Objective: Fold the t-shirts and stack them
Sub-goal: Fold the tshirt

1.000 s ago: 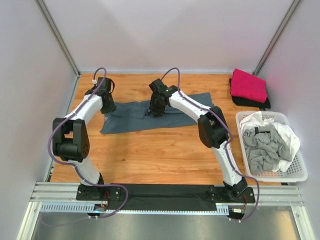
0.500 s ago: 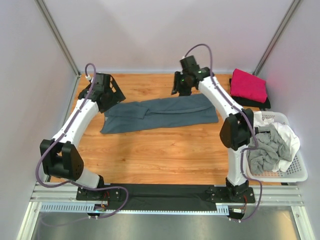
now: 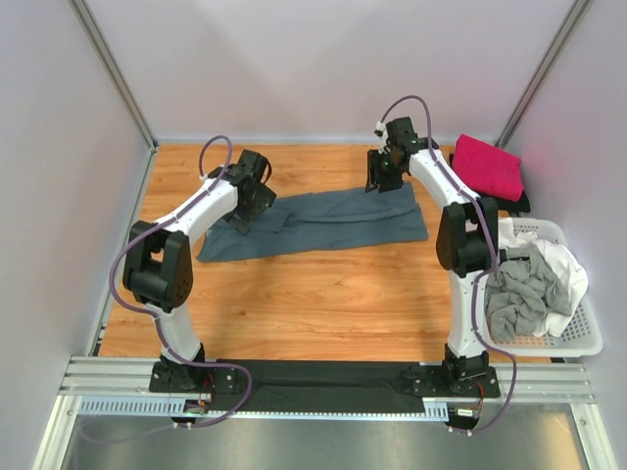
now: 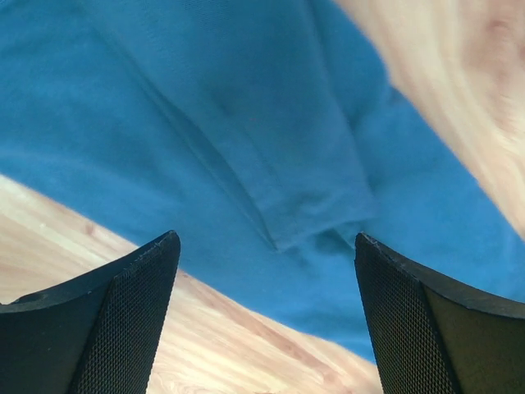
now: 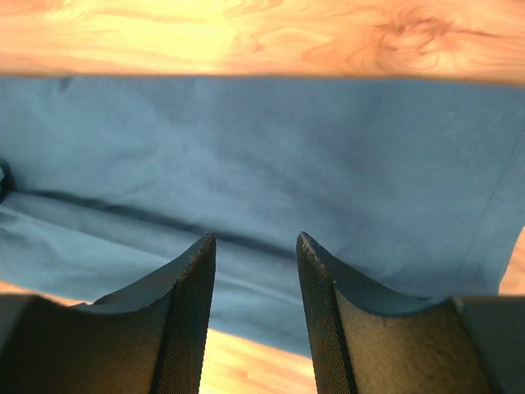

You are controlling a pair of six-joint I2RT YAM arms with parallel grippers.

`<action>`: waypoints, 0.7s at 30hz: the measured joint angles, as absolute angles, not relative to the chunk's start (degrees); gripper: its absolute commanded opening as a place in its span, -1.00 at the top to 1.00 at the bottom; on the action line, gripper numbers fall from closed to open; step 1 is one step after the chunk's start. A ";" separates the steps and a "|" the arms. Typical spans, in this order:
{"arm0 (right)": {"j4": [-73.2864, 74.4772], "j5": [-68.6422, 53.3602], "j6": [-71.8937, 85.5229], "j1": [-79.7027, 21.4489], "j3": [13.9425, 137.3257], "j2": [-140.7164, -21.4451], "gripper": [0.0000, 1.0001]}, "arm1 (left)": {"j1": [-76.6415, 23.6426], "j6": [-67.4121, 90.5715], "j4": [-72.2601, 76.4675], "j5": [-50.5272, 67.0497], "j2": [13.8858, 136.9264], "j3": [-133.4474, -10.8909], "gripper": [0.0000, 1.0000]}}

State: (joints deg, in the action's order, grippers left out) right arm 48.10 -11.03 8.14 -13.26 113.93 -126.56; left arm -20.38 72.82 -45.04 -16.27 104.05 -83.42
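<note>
The slate blue-grey t-shirt lies folded into a long strip across the middle of the table. My left gripper hovers open and empty over its left part. The left wrist view shows the cloth with a folded sleeve edge between the wide-apart fingers. My right gripper is open and empty above the strip's far right edge, and the right wrist view shows the cloth under it. A folded magenta-pink shirt lies on a black one at the far right.
A white lattice basket stands at the right edge, holding a crumpled light grey shirt and a white shirt. Grey walls enclose the table on three sides. The arm bases sit on a rail at the near edge.
My left gripper has swung right over the shirt's left part. My right gripper has moved right along the far edge toward the shirt's right end. The shirt has not moved.
</note>
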 measured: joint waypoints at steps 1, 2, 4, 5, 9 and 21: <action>47.81 -11.44 8.16 -12.91 113.93 -126.98 0.09 | -20.38 73.97 -45.69 -16.51 104.53 -83.42 -0.84; 47.24 -12.03 8.25 -12.34 113.97 -127.63 0.10 | -20.38 75.81 -46.59 -16.84 105.23 -83.42 -0.84; 46.48 -12.60 8.34 -11.44 114.24 -129.03 0.12 | -20.38 78.13 -47.99 -16.95 106.39 -83.48 -0.84; 46.15 -12.82 8.40 -11.11 114.48 -129.99 0.12 | -20.38 79.20 -48.64 -16.99 107.07 -83.53 -0.84; 45.71 -13.37 9.10 -9.89 114.72 -133.64 0.13 | -20.38 82.04 -49.95 -17.61 109.80 -83.70 -0.83; 38.65 -13.54 11.14 -9.61 102.08 -129.12 0.24 | -15.66 75.99 -50.48 -16.64 119.11 -89.67 -0.84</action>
State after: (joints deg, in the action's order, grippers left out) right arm 38.65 -13.54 11.14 -9.61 102.08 -129.12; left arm -15.66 75.99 -50.48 -16.64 119.11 -89.67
